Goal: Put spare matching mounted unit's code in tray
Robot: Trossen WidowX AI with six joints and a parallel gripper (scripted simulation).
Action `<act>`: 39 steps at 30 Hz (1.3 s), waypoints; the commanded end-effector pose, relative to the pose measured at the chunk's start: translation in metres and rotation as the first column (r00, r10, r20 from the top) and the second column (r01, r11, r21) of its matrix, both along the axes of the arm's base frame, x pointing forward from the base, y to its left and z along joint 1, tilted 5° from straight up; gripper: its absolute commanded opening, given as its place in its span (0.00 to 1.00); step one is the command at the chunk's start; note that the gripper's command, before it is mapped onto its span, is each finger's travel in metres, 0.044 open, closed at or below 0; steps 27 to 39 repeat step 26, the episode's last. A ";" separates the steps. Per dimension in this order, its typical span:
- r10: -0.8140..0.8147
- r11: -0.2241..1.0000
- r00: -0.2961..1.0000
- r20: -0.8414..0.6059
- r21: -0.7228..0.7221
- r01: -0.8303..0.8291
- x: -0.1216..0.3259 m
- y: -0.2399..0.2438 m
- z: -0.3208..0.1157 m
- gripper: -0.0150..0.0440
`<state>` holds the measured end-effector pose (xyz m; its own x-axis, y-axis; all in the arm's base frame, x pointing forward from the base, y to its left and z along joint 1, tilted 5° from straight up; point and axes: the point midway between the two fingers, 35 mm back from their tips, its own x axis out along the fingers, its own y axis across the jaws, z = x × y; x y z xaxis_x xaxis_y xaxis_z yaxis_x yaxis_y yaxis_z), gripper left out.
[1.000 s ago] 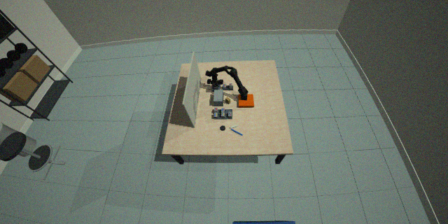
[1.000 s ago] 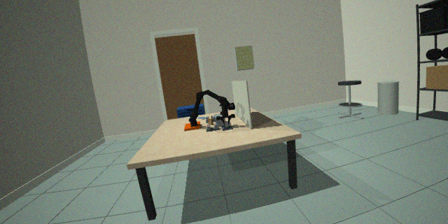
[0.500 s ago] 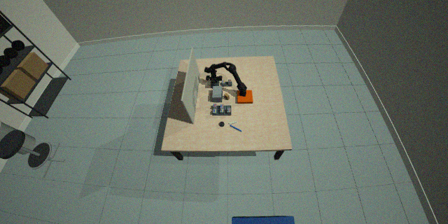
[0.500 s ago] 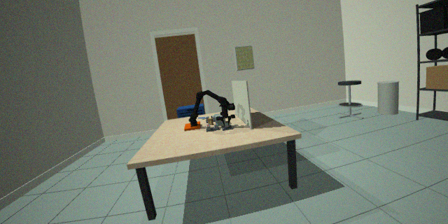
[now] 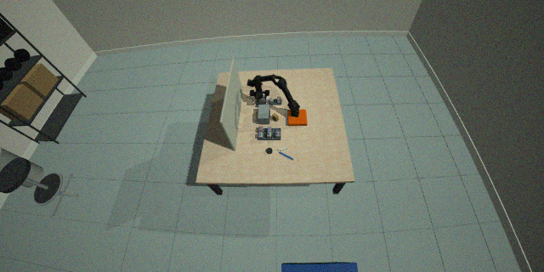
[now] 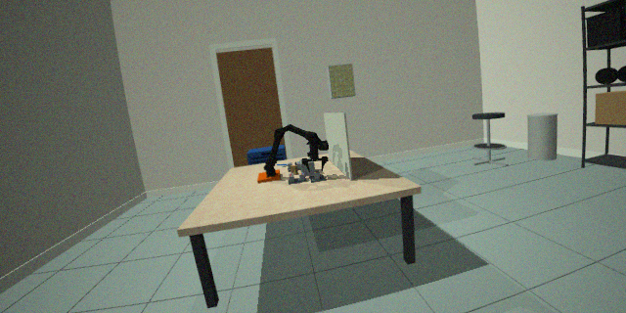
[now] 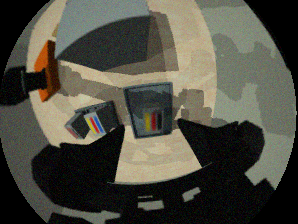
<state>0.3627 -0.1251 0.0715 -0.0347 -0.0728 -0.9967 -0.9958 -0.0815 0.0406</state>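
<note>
My gripper is open, its fingers apart on either side of the near part of the tray. The dark grey-blue tray lies flat on the table. A small unit with yellow, red and dark stripes is in the tray's near part, between the open fingertips and touching neither, as far as I can see. To its left in the wrist view is another grey unit with a striped label, by a dark holder; it also seems to show in the top view. The codes are too blurred to match.
A large grey box stands beside the tray. Beyond it is a dark rack with several small units. A brown piece, a black disc and a blue pen lie about. A tall pale panel stands close to the gripper.
</note>
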 end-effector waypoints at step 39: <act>0.005 1.000 0.999 0.049 -0.015 -0.004 0.002 0.005 0.073 1.00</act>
